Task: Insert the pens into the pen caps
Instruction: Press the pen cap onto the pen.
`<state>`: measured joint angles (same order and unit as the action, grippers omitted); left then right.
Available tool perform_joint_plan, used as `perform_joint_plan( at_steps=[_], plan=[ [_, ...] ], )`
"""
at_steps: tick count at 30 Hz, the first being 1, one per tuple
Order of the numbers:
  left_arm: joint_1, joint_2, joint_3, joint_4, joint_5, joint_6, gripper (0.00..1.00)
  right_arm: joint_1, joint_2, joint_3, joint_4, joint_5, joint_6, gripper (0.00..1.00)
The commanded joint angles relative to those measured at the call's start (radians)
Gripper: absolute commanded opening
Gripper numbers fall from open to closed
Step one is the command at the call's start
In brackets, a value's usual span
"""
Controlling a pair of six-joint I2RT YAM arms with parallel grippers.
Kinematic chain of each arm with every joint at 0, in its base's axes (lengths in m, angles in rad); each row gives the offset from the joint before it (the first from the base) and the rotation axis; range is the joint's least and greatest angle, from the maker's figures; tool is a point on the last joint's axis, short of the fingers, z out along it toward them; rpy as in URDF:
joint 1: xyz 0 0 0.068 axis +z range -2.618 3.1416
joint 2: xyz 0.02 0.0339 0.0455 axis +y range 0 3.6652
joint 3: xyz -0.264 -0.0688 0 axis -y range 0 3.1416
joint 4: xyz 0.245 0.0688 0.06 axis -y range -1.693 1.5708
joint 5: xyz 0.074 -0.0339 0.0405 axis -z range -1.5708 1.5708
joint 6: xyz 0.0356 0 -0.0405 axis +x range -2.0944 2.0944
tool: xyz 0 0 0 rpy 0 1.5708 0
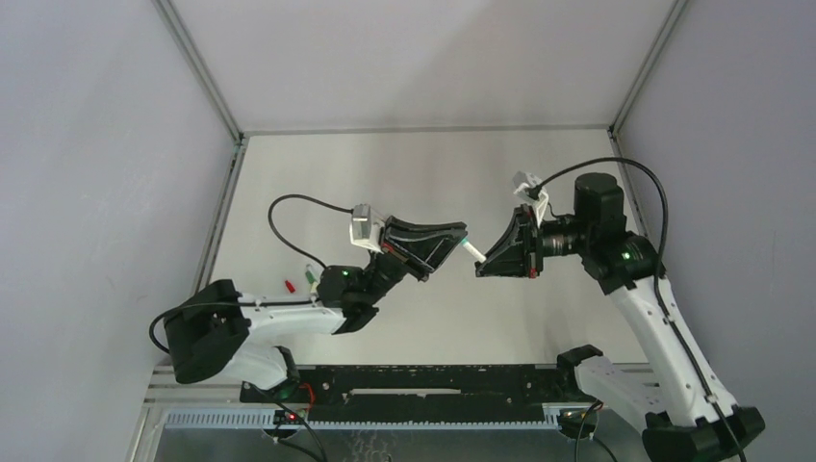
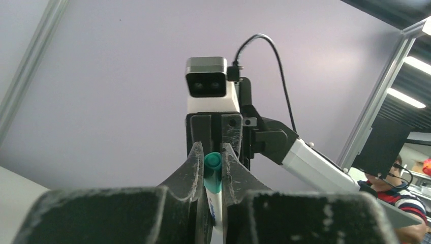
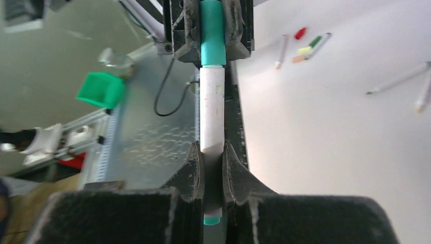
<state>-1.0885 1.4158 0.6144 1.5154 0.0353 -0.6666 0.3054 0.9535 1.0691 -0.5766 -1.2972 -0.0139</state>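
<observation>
White-barrelled marker pen [image 3: 212, 107] runs up the centre of the right wrist view, clamped by the right gripper [image 3: 212, 152]. The left gripper [image 2: 213, 155] is closed on the teal plastic cap [image 3: 212, 40] at top centre. Capping seems almost finished. The next move probably needs a straight push along the barrel, then one release.

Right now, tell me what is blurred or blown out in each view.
Top external: sharp and evenly lit, with only soft shadows on the table. Left wrist: the left fingers are out of focus up close, and the ceiling lights glare at the right edge. Right wrist: the right fingers are blurred up close, the pen is fairly sharp, and the table at right is washed out.
</observation>
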Motion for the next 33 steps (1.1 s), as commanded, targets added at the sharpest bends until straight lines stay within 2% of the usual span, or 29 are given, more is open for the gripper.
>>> perform_joint_plan(
  at_steps=[1, 4, 5, 6, 7, 8, 10, 11, 15, 17, 19, 20, 21, 23, 24, 28, 29, 32, 33],
  plan=[
    [-0.155, 0.151, 0.000, -0.511, 0.240, -0.052, 0.00, 0.053, -0.001, 0.066, 0.052, 0.261, -0.101, 0.00],
    [-0.176, 0.173, 0.022, -0.451, 0.236, -0.105, 0.00, 0.100, -0.029, 0.058, 0.022, 0.426, -0.179, 0.00],
    [-0.183, 0.168, 0.022, -0.446, 0.227, -0.108, 0.00, 0.099, -0.045, 0.051, 0.029, 0.478, -0.177, 0.00],
    [-0.193, 0.155, 0.013, -0.459, 0.195, -0.096, 0.00, 0.055, -0.054, 0.045, 0.060, 0.462, -0.146, 0.00],
    [-0.206, 0.135, 0.010, -0.500, 0.160, -0.060, 0.00, -0.004, -0.057, 0.031, 0.114, 0.366, -0.066, 0.00],
    [-0.217, 0.117, 0.010, -0.558, 0.139, -0.018, 0.00, -0.055, -0.048, 0.011, 0.199, 0.162, 0.032, 0.00],
    [-0.231, 0.108, -0.006, -0.567, 0.177, 0.059, 0.00, -0.090, -0.036, -0.069, 0.478, -0.042, 0.301, 0.00],
    [-0.234, 0.113, -0.020, -0.539, 0.210, 0.083, 0.00, -0.088, -0.037, -0.090, 0.577, -0.077, 0.412, 0.00],
    [-0.223, 0.168, -0.076, -0.417, 0.377, 0.051, 0.00, -0.092, -0.030, -0.095, 0.704, -0.157, 0.534, 0.00],
    [-0.221, 0.207, -0.087, -0.392, 0.440, 0.016, 0.00, -0.091, -0.039, -0.092, 0.677, -0.137, 0.491, 0.00],
    [-0.222, 0.231, -0.100, -0.370, 0.460, -0.019, 0.00, -0.093, -0.049, -0.030, 0.386, -0.004, 0.215, 0.00],
    [-0.222, 0.235, -0.113, -0.357, 0.457, -0.037, 0.00, -0.084, -0.053, 0.023, 0.162, 0.106, 0.052, 0.00],
    [-0.222, 0.235, -0.126, -0.353, 0.447, -0.041, 0.00, -0.078, -0.061, 0.045, 0.107, 0.211, -0.039, 0.00],
    [-0.221, 0.231, -0.135, -0.368, 0.423, -0.039, 0.00, -0.086, -0.066, 0.047, 0.094, 0.283, -0.067, 0.00],
    [-0.221, 0.229, -0.122, -0.402, 0.410, -0.030, 0.00, -0.086, -0.058, 0.044, 0.099, 0.260, -0.058, 0.00],
    [-0.231, 0.187, -0.046, -0.632, 0.286, 0.055, 0.00, -0.102, -0.017, 0.031, 0.135, 0.029, -0.022, 0.00],
    [-0.233, 0.162, -0.040, -0.669, 0.255, 0.069, 0.00, -0.096, -0.026, 0.030, 0.129, 0.053, -0.043, 0.00],
    [-0.235, 0.118, -0.064, -0.634, 0.242, 0.074, 0.00, -0.031, -0.077, 0.032, 0.058, 0.350, -0.176, 0.00],
    [-0.234, 0.113, -0.078, -0.606, 0.248, 0.067, 0.00, -0.053, -0.076, 0.030, 0.046, 0.338, -0.170, 0.00]
  ],
)
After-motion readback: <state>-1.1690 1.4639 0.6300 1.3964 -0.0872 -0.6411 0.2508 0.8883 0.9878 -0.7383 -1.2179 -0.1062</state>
